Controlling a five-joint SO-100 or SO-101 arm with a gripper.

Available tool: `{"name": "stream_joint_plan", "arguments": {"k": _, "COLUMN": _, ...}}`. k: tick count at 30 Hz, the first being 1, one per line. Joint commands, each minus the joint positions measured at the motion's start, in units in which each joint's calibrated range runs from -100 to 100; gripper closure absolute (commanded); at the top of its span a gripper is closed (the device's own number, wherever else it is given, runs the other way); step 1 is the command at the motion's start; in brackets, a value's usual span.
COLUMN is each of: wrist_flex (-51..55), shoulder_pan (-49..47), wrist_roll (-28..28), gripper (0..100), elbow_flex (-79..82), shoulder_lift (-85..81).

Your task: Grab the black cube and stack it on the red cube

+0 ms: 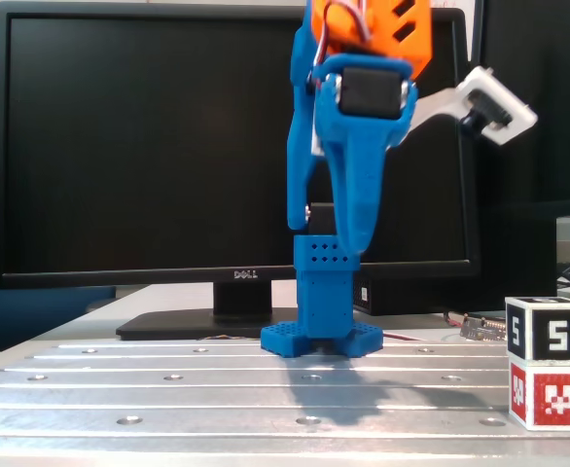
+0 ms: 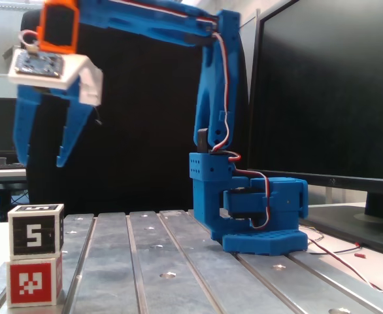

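The gripper (image 2: 40, 160) hangs open and empty; well below it the black cube (image 2: 35, 227) sits stacked on the red cube (image 2: 33, 280) on the tabletop (image 2: 152, 261); any low sweep could topple the stack.

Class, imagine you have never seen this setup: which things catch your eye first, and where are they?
The blue arm stands mid-table before a dark monitor, its pincer hanging open in the air. In a fixed view the black cube sits stacked on the red cube at the lower left, clear of the pincer.
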Motion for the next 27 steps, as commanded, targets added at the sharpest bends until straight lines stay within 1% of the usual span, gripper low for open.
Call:
{"name": "stream_joint_plan", "arguments": {"k": 1, "wrist_flex": -6.94, "shoulder_pan": 1.40, "wrist_roll": -0.08, "gripper": 85, "elbow_flex": 11.43, "shoulder_lift": -10.20}}
{"name": "stream_joint_plan", "arguments": {"k": 3, "wrist_flex": -10.88, "shoulder_pan": 2.14, "wrist_roll": -0.08, "gripper": 85, "elbow_flex": 19.12, "shoulder_lift": -15.55}}
{"name": "stream_joint_plan", "arguments": {"k": 10, "wrist_flex": -19.34, "shoulder_pan": 4.50, "wrist_roll": 0.18, "gripper": 86, "elbow_flex": 35.85, "shoulder_lift": -27.92}}
{"name": "stream_joint_plan", "arguments": {"k": 16, "wrist_flex": -25.24, "shoulder_pan": 5.16, "wrist_roll": -0.19, "gripper": 97, "elbow_flex": 47.25, "shoulder_lift": -37.86}}
{"name": "stream_joint_plan", "arguments": {"k": 20, "wrist_flex": -29.43, "shoulder_pan": 7.01, "wrist_roll": -0.19, "gripper": 99, "elbow_flex": 55.12, "shoulder_lift": -45.12}}
{"name": "stream_joint_plan", "arguments": {"k": 27, "wrist_flex": -30.97, "shoulder_pan": 7.53, "wrist_roll": -0.24, "gripper": 99, "elbow_flex": 65.34, "shoulder_lift": -60.00}}
